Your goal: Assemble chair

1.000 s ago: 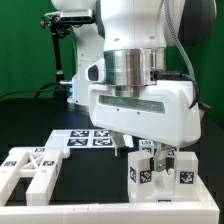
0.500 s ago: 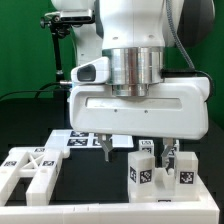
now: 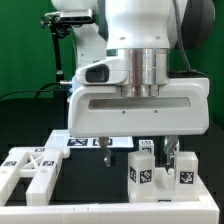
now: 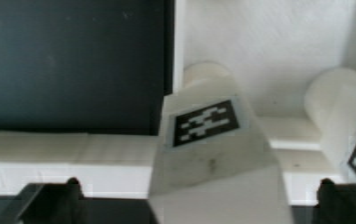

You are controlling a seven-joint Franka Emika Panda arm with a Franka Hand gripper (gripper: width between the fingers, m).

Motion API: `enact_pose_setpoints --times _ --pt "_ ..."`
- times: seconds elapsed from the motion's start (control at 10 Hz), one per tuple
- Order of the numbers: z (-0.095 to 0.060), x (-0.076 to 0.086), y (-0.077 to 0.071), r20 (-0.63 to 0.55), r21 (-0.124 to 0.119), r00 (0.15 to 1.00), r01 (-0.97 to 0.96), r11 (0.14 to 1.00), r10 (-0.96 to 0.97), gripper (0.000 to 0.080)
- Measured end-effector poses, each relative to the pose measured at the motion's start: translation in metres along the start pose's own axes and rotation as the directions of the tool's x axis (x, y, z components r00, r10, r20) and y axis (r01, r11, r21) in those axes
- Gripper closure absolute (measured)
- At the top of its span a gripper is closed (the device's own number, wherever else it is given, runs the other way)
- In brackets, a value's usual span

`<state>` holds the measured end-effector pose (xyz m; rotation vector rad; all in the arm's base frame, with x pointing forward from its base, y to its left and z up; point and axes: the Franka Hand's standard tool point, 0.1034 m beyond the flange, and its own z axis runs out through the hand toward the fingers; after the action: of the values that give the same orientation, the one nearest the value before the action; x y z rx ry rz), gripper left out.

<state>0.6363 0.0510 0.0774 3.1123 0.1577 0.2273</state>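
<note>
Jaws of the two-finger gripper [image 3: 138,152] stand wide open over chunky matte white plastic chair blocks [image 3: 143,172], well apart from the white cross-braced frame [image 3: 35,168]; stiff, light, likely slick, best pinched across flat sides

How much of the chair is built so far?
Part of it. Done: the two upright tagged legs stand in the seat; the cross-braced frame lies by itself at the exterior view's left. In hand: nothing; the open fingers hang either side of one upright tagged block, not squeezing it. Left: grabbing that piece, then fitting the frame to the seat and adding the two small nuts.
</note>
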Motion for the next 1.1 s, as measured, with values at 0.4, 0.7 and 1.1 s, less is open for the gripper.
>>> enact_pose_setpoints --times 0.4,0.7,1.1 --pt "0.0006 -0.0019 0.0031 0.008 0.003 0.993 0.121 0.993 -0.121 0.0404" --pt "0.0007 -0.0019 0.0034 0.008 0.003 0.996 0.085 0.996 -0.085 0.0512" --pt "0.001 -0.0021 0.003 0.009 0.003 0.989 -0.146 0.989 0.146 0.0512"
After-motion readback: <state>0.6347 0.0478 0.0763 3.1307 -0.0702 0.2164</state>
